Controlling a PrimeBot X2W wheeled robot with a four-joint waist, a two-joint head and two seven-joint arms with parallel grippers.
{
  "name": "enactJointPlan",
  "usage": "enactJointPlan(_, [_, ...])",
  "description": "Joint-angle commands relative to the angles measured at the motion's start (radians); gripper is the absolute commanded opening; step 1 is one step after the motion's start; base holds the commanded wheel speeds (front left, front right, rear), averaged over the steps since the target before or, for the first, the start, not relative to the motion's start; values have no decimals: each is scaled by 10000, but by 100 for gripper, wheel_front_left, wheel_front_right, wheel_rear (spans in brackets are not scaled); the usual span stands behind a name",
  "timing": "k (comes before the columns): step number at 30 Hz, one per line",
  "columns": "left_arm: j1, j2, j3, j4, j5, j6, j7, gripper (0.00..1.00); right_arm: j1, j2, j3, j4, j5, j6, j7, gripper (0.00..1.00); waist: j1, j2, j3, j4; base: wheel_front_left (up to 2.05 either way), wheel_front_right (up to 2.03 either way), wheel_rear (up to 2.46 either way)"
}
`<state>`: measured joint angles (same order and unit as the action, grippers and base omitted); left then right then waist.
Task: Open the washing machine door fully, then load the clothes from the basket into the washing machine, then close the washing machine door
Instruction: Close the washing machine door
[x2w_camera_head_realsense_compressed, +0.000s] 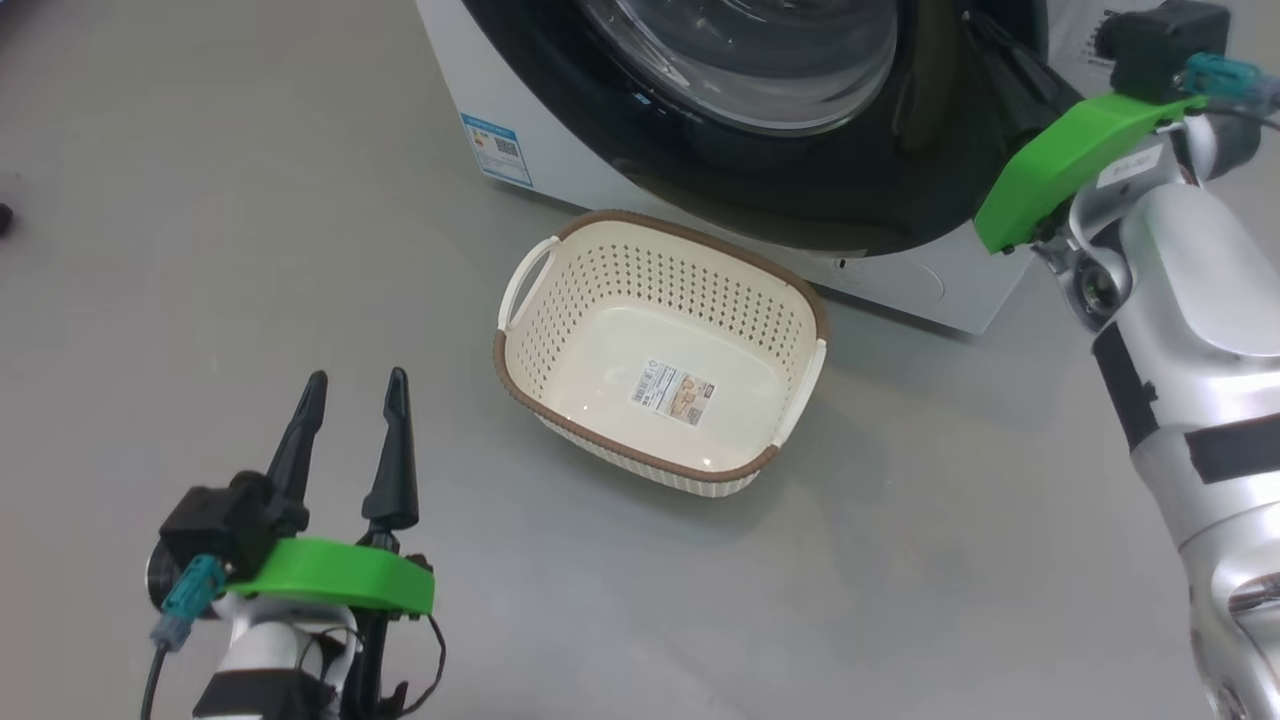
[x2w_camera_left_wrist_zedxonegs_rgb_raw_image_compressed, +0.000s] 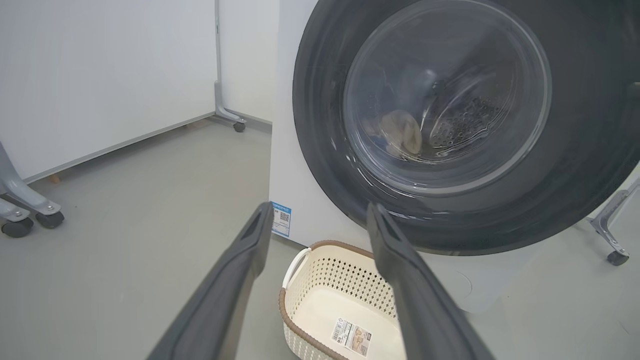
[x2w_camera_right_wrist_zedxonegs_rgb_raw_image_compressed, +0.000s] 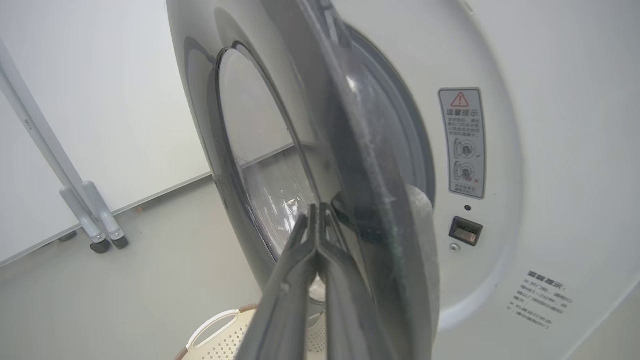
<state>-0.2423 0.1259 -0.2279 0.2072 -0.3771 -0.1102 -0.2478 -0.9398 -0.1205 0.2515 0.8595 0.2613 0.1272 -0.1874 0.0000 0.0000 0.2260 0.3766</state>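
Basket (x2w_camera_head_realsense_compressed: 650, 285) is sitting empty at centre of the head view, just in front of the washing machine (x2w_camera_head_realsense_compressed: 470, 60). Clothes (x2w_camera_left_wrist_zedxonegs_rgb_raw_image_compressed: 400, 132) are showing as a pale lump behind the door glass, centre of the left wrist view, so loading looks done. Door (x2w_camera_head_realsense_compressed: 760, 190) is standing ajar, its edge off the white front in the right wrist view.

Right gripper (x2w_camera_right_wrist_zedxonegs_rgb_raw_image_compressed: 318, 210) is keeping its fingers pressed together and holding nothing. The tips appear to be touching the door's outer face beside the glass, likely as a wedge for pushing it home. Right forearm (x2w_camera_head_realsense_compressed: 1180, 300) is reaching up the right edge.

Left gripper (x2w_camera_head_realsense_compressed: 356, 378) is hovering lower left, fingers spread wide and empty, probably parked clear of the door's swing.
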Motion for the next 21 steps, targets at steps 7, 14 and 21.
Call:
enactJointPlan(7, [-675, -119, 299, -227, 116, -146, -139, 100, -1318, -355, -261, 143, -501, 35, 318, 0, 0, 0, 466, 425, 0, 0, 0])
enactJointPlan(14, [-988, -311, 167, -220, 107, -192, -139, 100, -2358, -816, -678, 629, -943, 35, 549, 0, 0, 0, 878, 848, 0, 0, 0])
enactJointPlan(21, [-1183, -413, 35, -244, 35, -201, -139, 100, -3097, -1144, -1249, 1153, -1322, 35, 629, 0, 0, 0, 1122, 1167, 0, 0, 0])
